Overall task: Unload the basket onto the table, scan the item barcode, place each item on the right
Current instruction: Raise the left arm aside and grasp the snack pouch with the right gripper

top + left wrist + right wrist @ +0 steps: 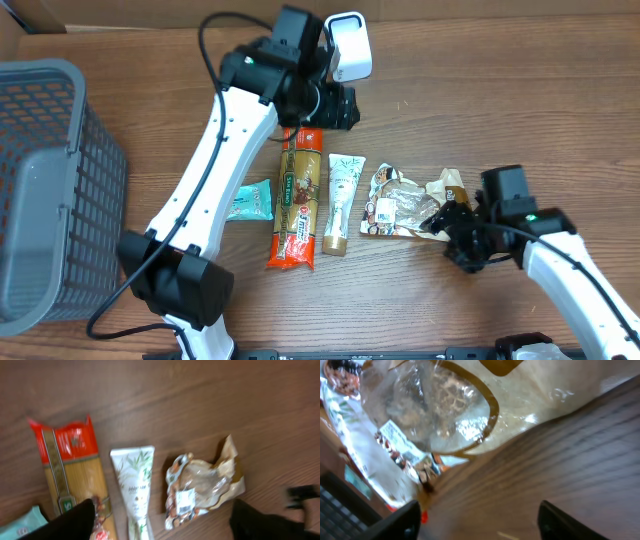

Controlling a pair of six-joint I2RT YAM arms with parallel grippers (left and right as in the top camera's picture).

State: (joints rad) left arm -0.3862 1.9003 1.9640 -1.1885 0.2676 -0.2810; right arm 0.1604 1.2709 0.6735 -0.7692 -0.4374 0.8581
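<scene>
Lying beside the tube: snack bag, both grippers spread

The snack bag [400, 205] lies flat on the counter [520, 110], just right of the tube [342, 200]. Its long axis runs away from the tube, crumpled brown end farthest. A white label [184, 501] sits at the end nearest the tube, its print too blurred to read. The right gripper [480, 522], spread and empty, sits just past the brown end. The left gripper [167, 521], also spread, holds nothing beyond the tube's wide end.

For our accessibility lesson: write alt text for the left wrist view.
On a wood table lie a pasta pack, a white tube and a clear bag, side by side. The left tool hangs open at the bottom edge.
</scene>
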